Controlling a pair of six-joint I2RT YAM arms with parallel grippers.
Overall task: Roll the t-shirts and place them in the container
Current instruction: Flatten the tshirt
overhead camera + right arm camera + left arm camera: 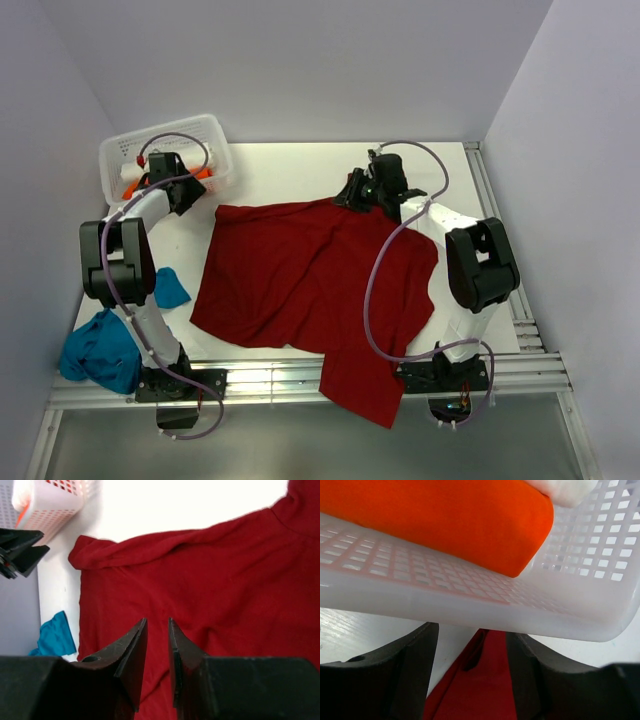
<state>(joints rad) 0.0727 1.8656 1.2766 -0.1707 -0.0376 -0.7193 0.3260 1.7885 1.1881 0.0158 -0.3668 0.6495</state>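
Hovering the right end effector (352, 190) (157, 622), almost together on nothing, over the far edge of the dark red soft cloth t-shirt (300, 280) (210, 595) lying flat across the white bench (300, 170), long axis running left-to-right, and poising the left end effector (188, 203) (472, 630), apart, at its far-left corner.

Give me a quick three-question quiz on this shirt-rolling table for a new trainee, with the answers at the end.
1. True or false: the dark red t-shirt lies wholly on the table.
2. What lies in the white basket? A: an orange roll and a white roll. B: a teal heap. C: nothing.
3. Fill in: the teal t-shirt is heaped on the robot's ___ side.
Key: 1 false, one part hangs over the near edge; 2 A; 3 left.
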